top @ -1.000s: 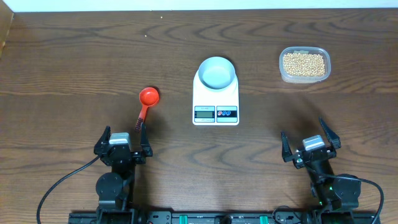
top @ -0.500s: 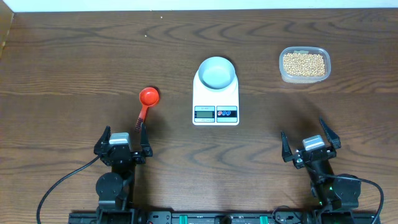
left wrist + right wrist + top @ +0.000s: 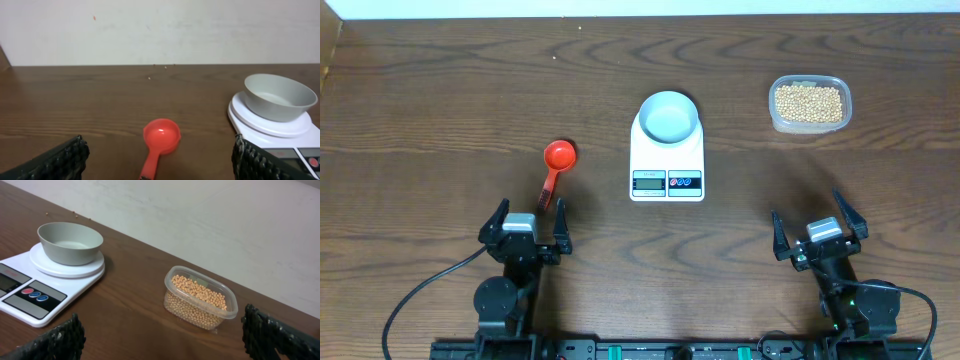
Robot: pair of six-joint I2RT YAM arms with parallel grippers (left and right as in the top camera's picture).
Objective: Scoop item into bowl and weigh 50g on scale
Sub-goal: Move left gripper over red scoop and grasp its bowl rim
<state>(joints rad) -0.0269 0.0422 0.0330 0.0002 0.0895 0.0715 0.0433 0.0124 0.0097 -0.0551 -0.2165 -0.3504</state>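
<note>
Tan beans fill a clear tub at the table's two o'clock. The pale bowl sits empty on the white scale near the centre. A red scoop lies at the scale's nine o'clock. The left hand at seven o'clock and the right hand at five o'clock both have fingers apart, holding nothing. Likely risks: a skewed grasp could nudge the scoop away, and round beans could roll off on the way to the bowl.
</note>
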